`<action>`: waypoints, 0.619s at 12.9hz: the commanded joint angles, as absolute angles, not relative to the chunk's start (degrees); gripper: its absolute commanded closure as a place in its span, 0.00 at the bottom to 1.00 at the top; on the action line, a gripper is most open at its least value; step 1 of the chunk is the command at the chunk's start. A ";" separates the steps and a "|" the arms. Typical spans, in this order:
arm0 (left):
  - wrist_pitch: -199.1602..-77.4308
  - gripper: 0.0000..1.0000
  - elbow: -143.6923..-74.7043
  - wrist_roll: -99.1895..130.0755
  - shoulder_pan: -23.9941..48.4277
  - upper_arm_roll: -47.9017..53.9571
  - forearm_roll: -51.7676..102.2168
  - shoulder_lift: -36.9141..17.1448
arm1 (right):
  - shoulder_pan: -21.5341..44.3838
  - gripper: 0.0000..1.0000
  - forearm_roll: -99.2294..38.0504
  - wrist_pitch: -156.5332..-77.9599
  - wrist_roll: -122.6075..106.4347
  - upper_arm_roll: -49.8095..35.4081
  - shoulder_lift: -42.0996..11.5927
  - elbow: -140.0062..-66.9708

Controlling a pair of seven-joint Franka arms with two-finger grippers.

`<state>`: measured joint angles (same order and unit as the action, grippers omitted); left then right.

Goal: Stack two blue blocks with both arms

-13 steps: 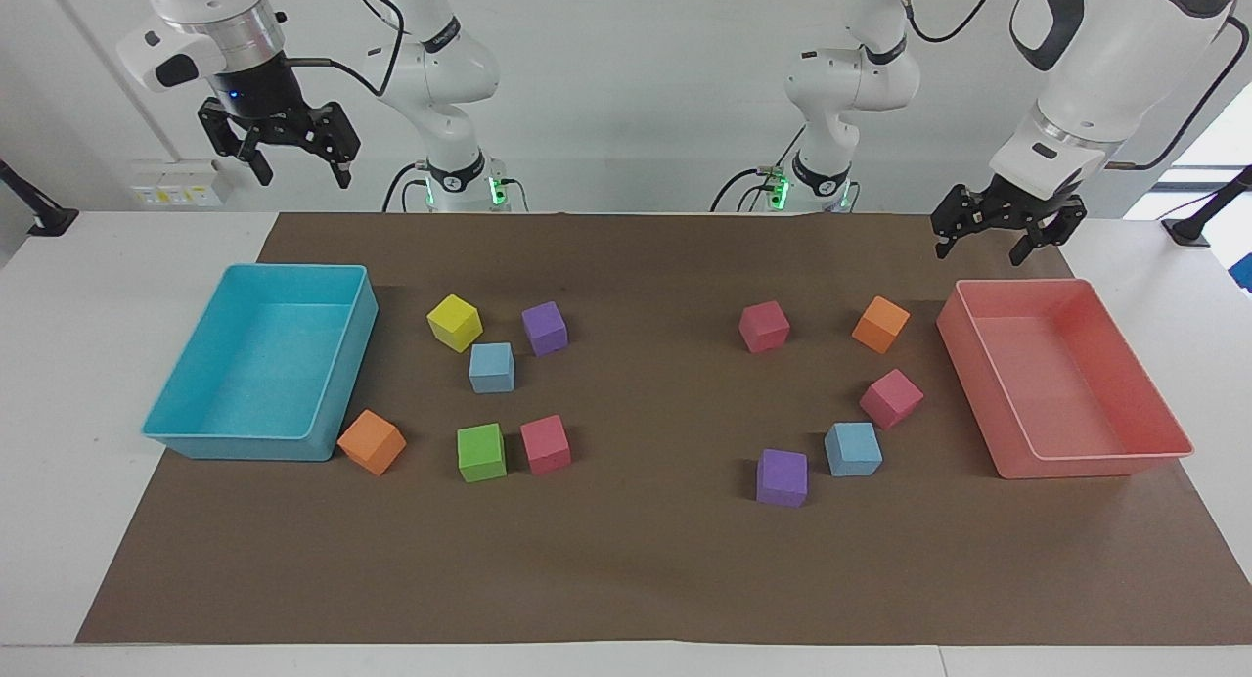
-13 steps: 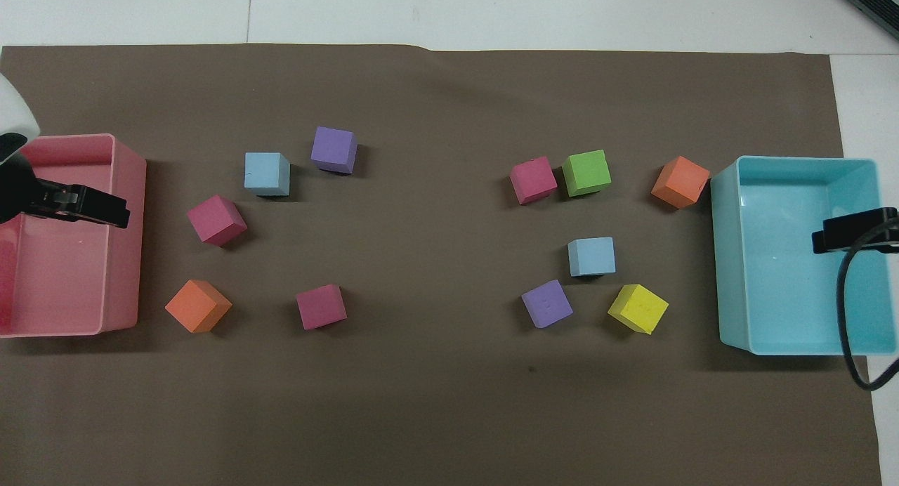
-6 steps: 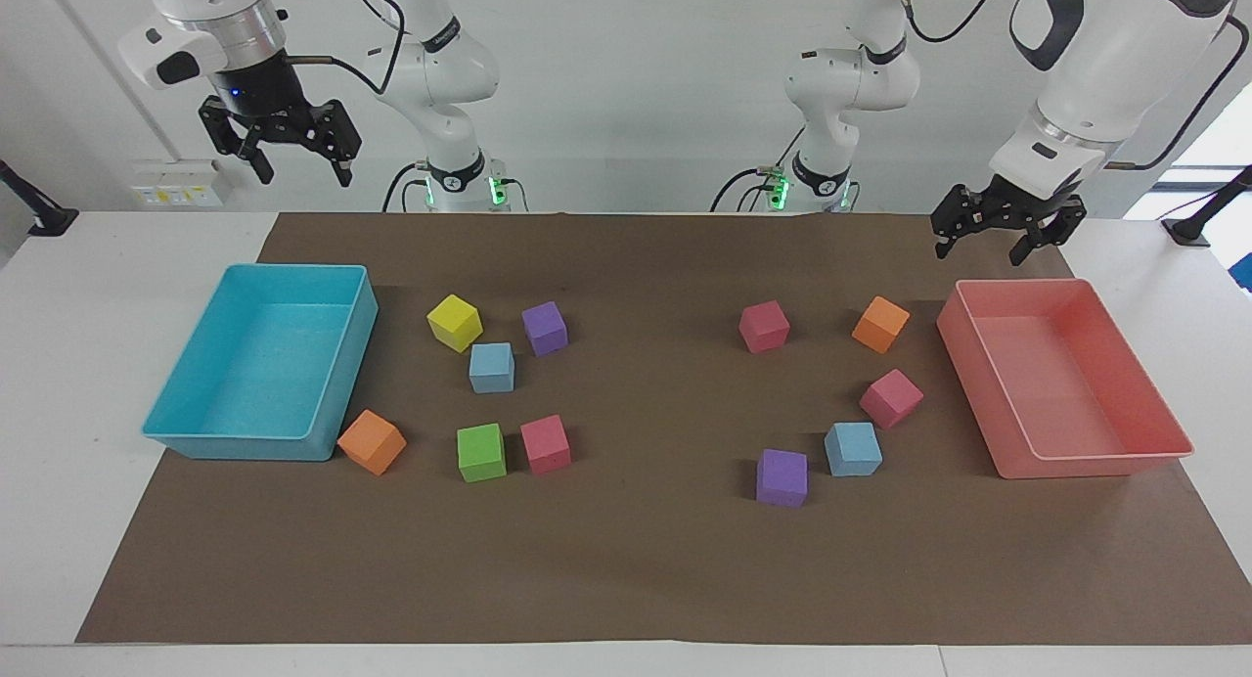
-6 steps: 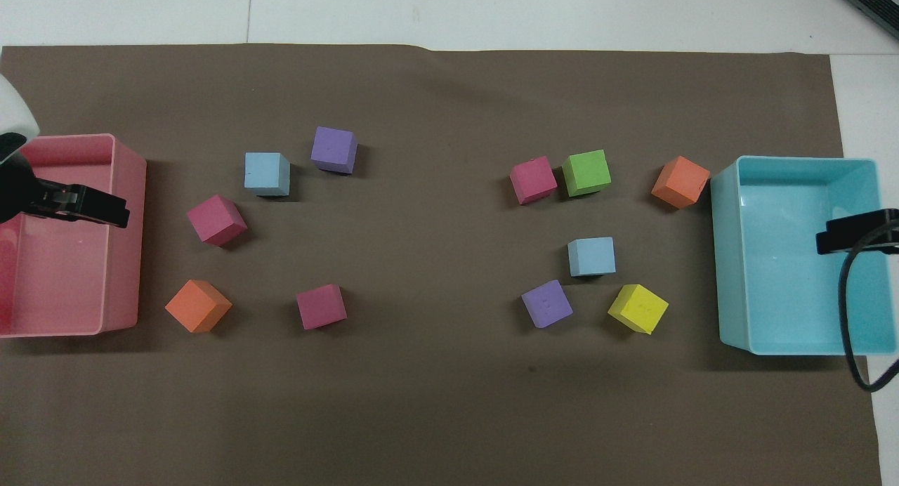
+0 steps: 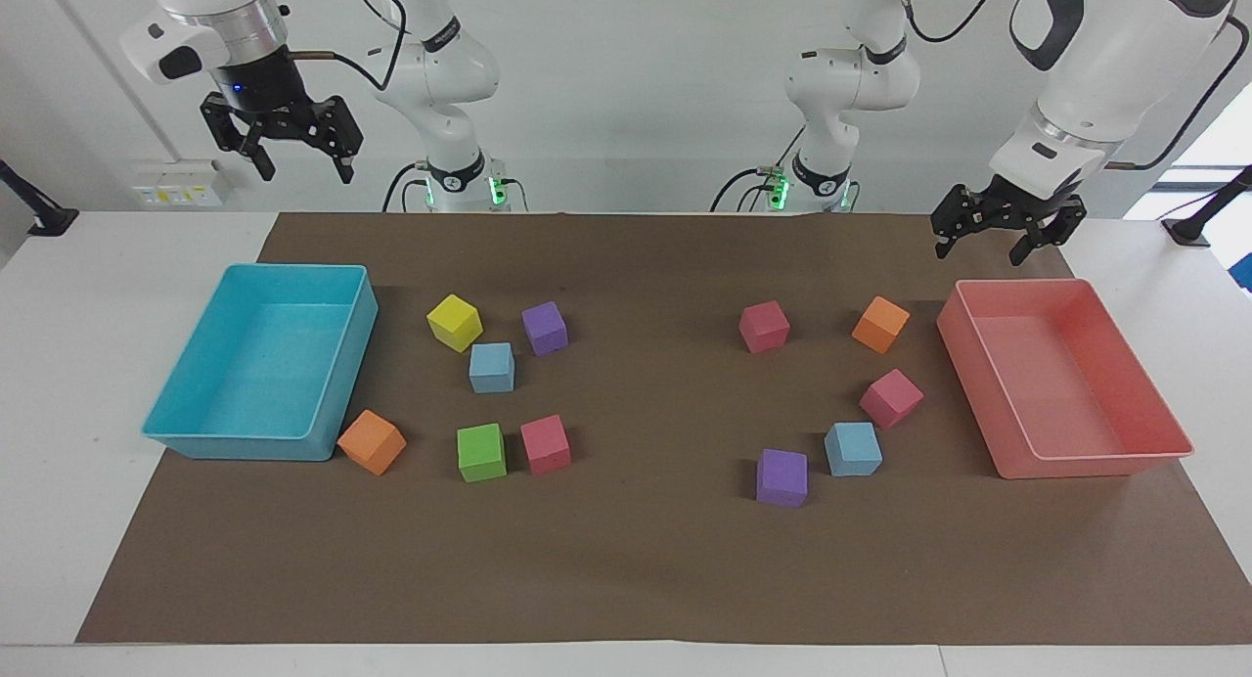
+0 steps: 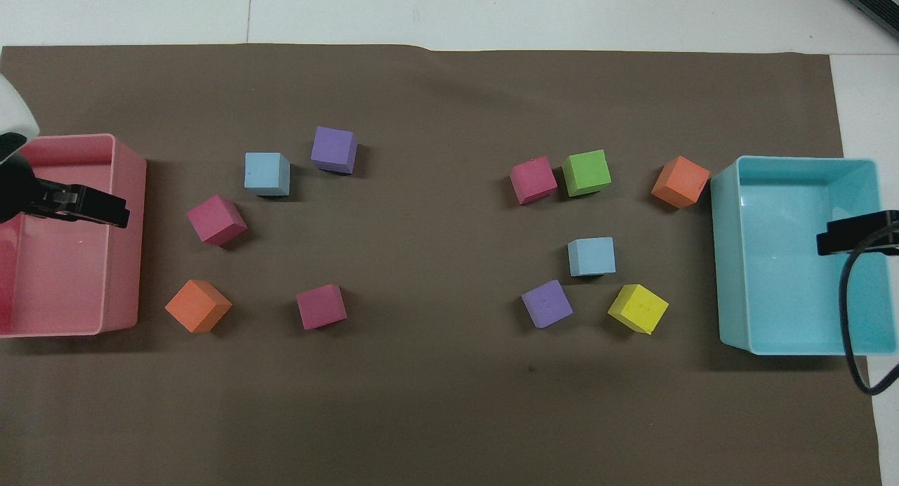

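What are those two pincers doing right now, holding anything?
Left pincer: open, holding nothing, up over the pink tray.
Right pincer: open, holding nothing, raised high above the turquoise tray.

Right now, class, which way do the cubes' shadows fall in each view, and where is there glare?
Overhead view: each blue block throws a short soft shadow toward the middle of the mat, so the light is high and diffuse; faint sheen on the turquoise tray floor. Facing view: shadows hug the cubes; bright window glare at the edge past the left gripper; the mat is matte.
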<state>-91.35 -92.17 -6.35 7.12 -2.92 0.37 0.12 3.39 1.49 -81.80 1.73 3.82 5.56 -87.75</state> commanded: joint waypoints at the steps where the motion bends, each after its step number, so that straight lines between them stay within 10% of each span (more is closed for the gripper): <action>1: -91.93 0.00 -93.60 -5.80 7.65 -3.16 -0.26 1.49 | 3.25 0.00 1.58 -82.71 0.88 3.60 7.12 -90.44; 8: -92.46 0.00 -93.78 -5.80 7.56 -3.16 -0.26 1.49 | 3.69 0.00 1.67 -87.88 1.14 3.34 7.03 -94.83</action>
<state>-91.35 -92.17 -6.35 7.13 -2.90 0.37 0.12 3.54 1.49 -85.38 1.73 3.54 5.56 -91.89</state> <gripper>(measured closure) 0.000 0.000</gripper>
